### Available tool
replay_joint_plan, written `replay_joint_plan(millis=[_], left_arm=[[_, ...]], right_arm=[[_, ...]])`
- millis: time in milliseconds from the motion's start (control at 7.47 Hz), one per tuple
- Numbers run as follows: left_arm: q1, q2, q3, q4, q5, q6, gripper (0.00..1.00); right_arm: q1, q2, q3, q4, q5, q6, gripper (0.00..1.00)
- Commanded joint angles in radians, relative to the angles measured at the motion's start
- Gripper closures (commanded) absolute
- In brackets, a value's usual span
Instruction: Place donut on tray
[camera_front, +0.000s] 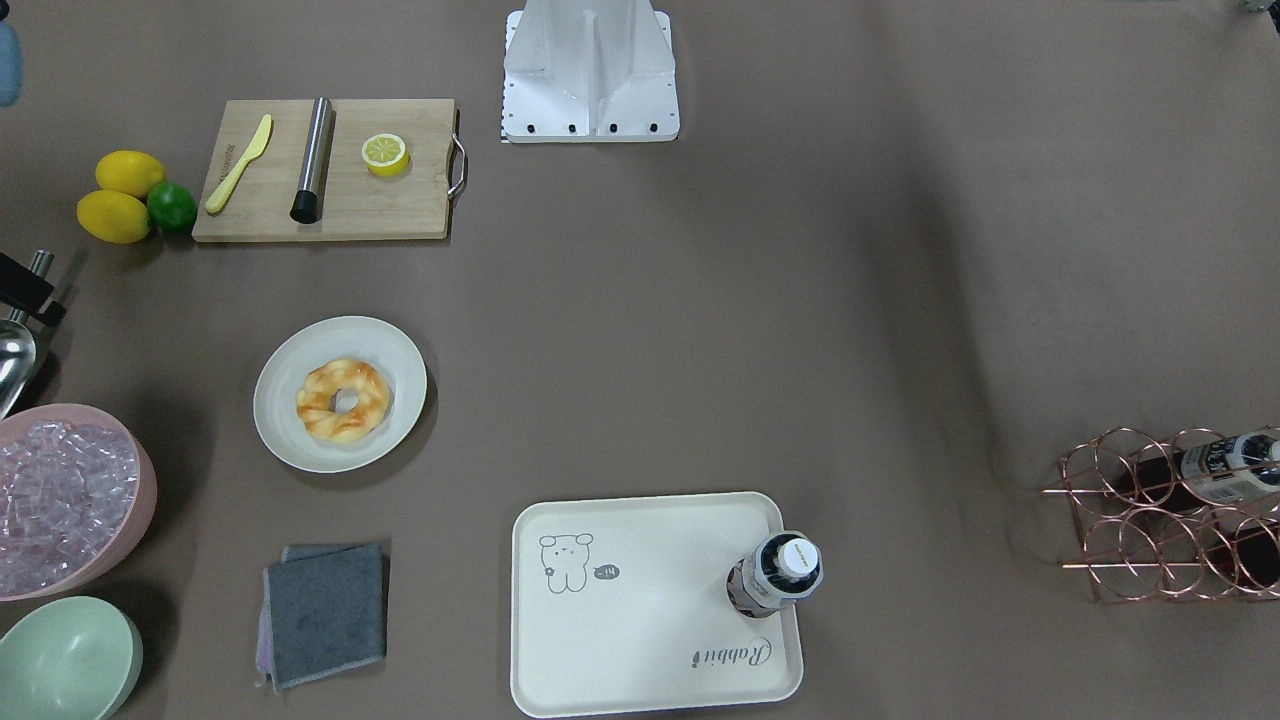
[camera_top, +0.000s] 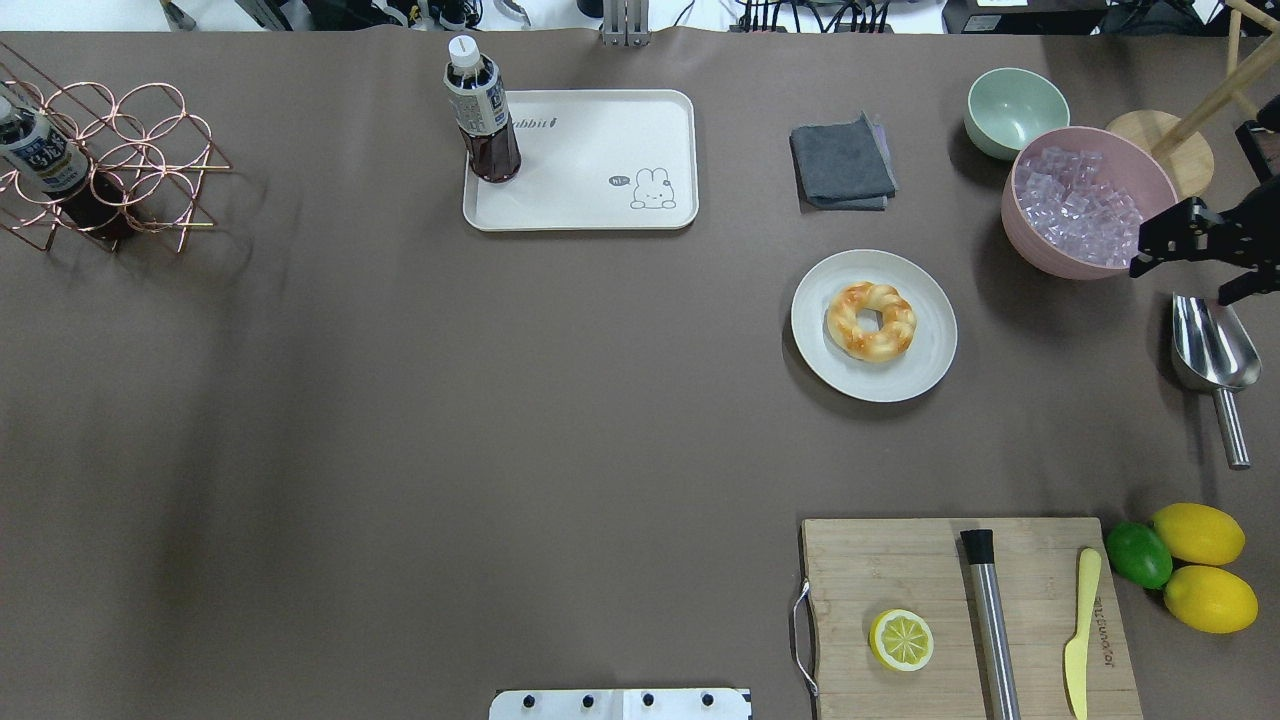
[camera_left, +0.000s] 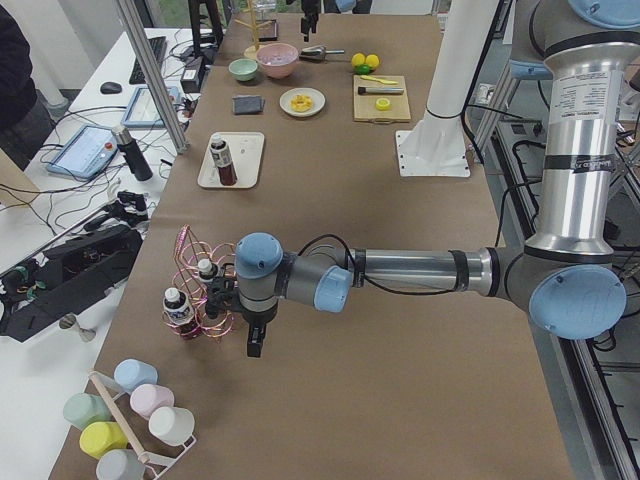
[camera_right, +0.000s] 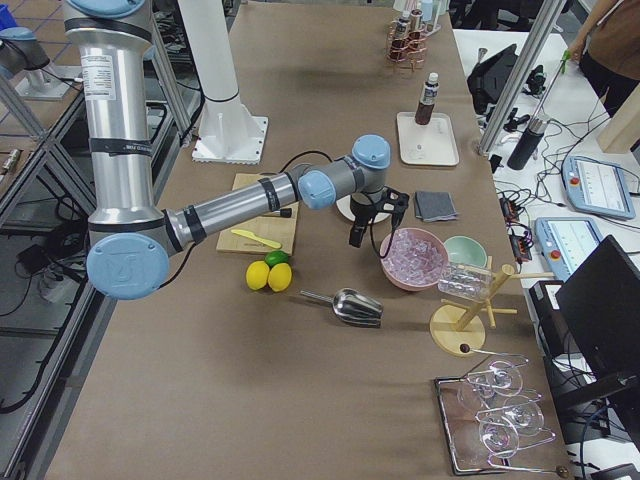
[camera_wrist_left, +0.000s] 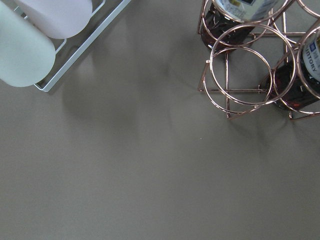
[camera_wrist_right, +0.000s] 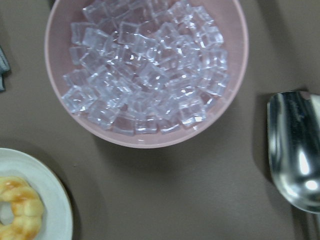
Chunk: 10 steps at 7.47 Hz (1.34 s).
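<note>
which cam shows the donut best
The exterior front-facing view: the donut sits whole and unblocked on its plate. Overhead exterior shows it about as well. Exterior left shows it tiny and far; the right wrist-mounted view cuts it off at the frame edge.

The tray carries the printed word "Rabbit". The bottle in the wire rack shows "NTORY".

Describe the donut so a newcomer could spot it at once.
Beside the pink ice bowl sits a round white plate; the donut lies on it. It is the only golden twisted ring, unlike the lemon half on the board.
</note>
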Motion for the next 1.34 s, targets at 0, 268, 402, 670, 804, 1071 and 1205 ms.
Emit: replay_joint_plan(millis=[0, 268, 402, 670, 804, 1071, 1205], left_arm=[[0.000, -0.001, 0.001, 0.000, 0.000, 0.000, 0.01], [0.000, -0.001, 0.001, 0.002, -0.001, 0.000, 0.01], [0.000, 0.000, 0.001, 0.000, 0.000, 0.000, 0.01], [0.000, 0.000, 0.002, 0.002, 0.000, 0.000, 0.01], [0.000, 0.003, 0.002, 0.002, 0.000, 0.000, 0.01], [0.000, 0.003, 0.001, 0.002, -0.001, 0.000, 0.01], [0.000, 0.006, 0.001, 0.002, -0.001, 0.000, 0.01]], right_arm=[[-0.115, 0.103, -0.041, 0.047, -0.059, 0.146, 0.00], [-0.153, 0.141, -0.057, 0.049, -0.076, 0.171, 0.01], [-0.176, 0.142, -0.058, 0.049, -0.097, 0.170, 0.01], [-0.179, 0.136, -0.051, 0.049, -0.102, 0.156, 0.01], [-0.180, 0.133, -0.052, 0.049, -0.110, 0.160, 0.01], [-0.223, 0.148, -0.070, 0.052, -0.133, 0.170, 0.01], [-0.242, 0.153, -0.093, 0.095, -0.139, 0.171, 0.01]])
